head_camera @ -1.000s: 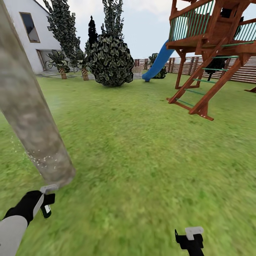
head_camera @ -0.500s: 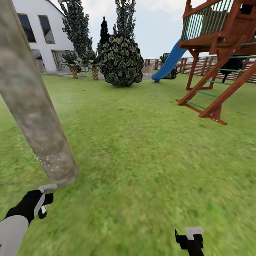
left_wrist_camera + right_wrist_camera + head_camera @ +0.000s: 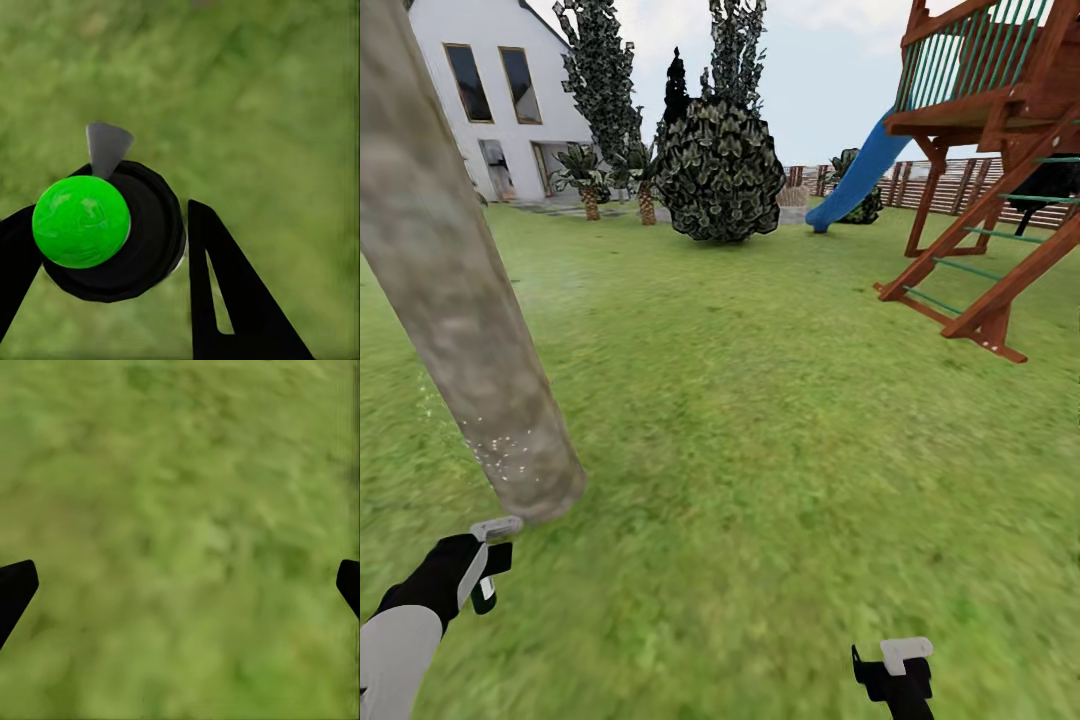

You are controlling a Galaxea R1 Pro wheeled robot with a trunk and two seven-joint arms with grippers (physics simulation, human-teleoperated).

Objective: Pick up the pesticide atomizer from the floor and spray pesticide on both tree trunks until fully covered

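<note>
I see flat, even daylight under a pale sky, with no clear sun direction and no cast shadows on the lawn. The near grass smears into blur, while the far shrubs stay crisp. Both wrist views show soft, unfocused grass. The tree trunk leans from wide-angle distortion.

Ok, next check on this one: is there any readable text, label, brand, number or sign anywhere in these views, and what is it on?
None: no readable text in any view.
The pesticide atomizer held in the left gripper shows a plain green ball and black body, no label.
The tree trunk carries only white spray specks, no marks.
The house and the play tower bear no signs or numbers.
The right gripper is over bare grass.
</note>
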